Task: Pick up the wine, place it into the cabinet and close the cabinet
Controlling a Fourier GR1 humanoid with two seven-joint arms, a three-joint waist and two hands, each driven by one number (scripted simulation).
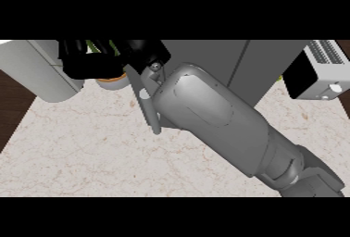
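The right hand (89, 65) sits at the far left end of the view. Its grey forearm (212, 120) runs back from it on a slant toward the near right corner. The hand's black fingers are curled in tight and clamp round the wine (109, 83). Most of the bottle is hidden inside the hand. Only thin green slivers show between the fingers on the hand's far side, and a grey pot with an orange-tan rim shows just below the fingers on the near side. Hand and bottle are up off the worktop (89, 152), whose pale marbled top spreads out below and nearer than the hand.

Directly to the right of the hand, and behind the wrist, stands the dark grey cabinet (205, 53), with a vertical seam further right along its face. The hand is up against the cabinet's left edge, and whether the bottle is already inside cannot be told from here. On the hand's left, touching it in the view, is a pale grey panel (41, 69) with a rounded lower corner. It is not clear whether this is the cabinet's door. A slim grey rod (152, 115) runs from just under the hand along the left side of the wrist. Well away to the right of the hand, past the cabinet, a white appliance (321, 69) with a black side and vent slats rests on the worktop.
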